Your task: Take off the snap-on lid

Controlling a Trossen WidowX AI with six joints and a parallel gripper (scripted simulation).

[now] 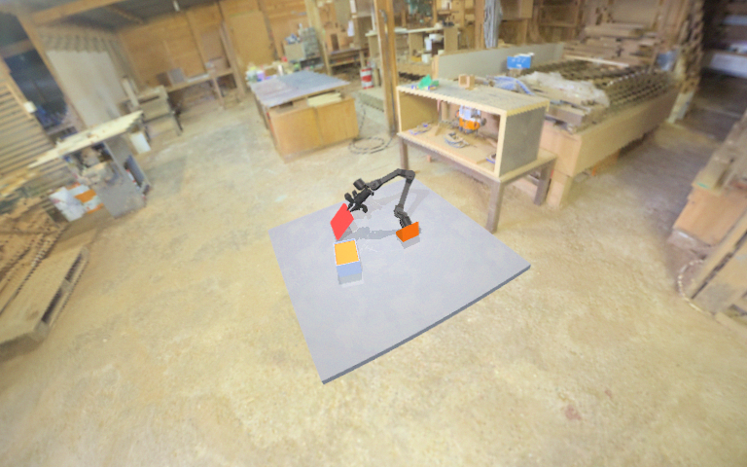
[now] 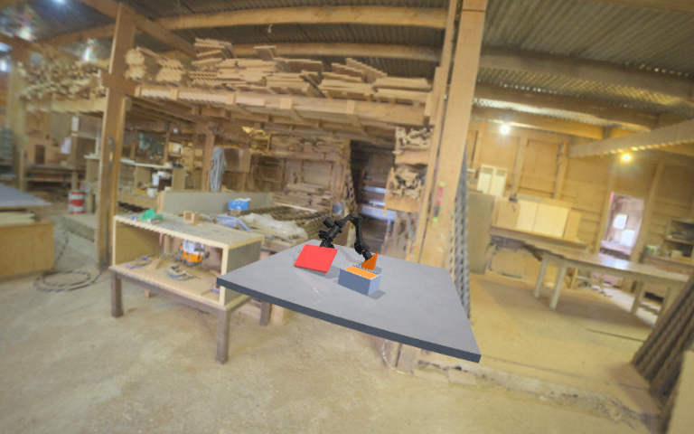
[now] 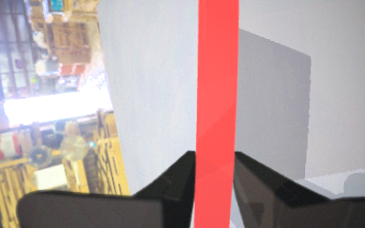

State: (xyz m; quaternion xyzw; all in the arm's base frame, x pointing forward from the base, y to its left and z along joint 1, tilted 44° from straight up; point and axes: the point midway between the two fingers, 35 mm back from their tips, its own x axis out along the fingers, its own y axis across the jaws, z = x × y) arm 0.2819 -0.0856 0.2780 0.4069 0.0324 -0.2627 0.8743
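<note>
Red lid (image 1: 341,222) (image 2: 315,258) (image 3: 217,95) fills the middle of our wrist view, pinched between the fingers of the gripper (image 1: 350,207) (image 2: 322,246) (image 3: 215,154). We have it off the box and tilted, not flat; we can't tell whether its low edge touches the table (image 1: 418,297) (image 2: 409,306) (image 3: 147,95). Its shadow falls on the grey top.

Storage box (image 1: 349,269) (image 2: 357,282): blue-grey walls, pale rim, upright on the table, near the lid but apart from it. We see flat orange within the rim; contents or inner surface, we can't tell.

Black arm (image 1: 405,193) (image 2: 358,235) bends up and over to the gripper. We log an orange panel (image 1: 408,232) (image 2: 370,262) standing tilted near the arm's lower end.

Farther off, an open-front wooden cabinet (image 1: 520,143) (image 2: 245,260) sits on legs. In it we get an orange-and-white tool (image 1: 469,124) (image 2: 192,253) and loose small items; on top, a green item (image 1: 427,82) (image 2: 149,214) and a small wooden box (image 1: 466,81) (image 2: 191,217), contents unclear. Behind, a blue container (image 1: 518,60) (image 2: 238,204) has pale marks too small for us to read. Beyond: a red-and-white cylinder (image 1: 366,77) (image 2: 76,202), blurred.
</note>
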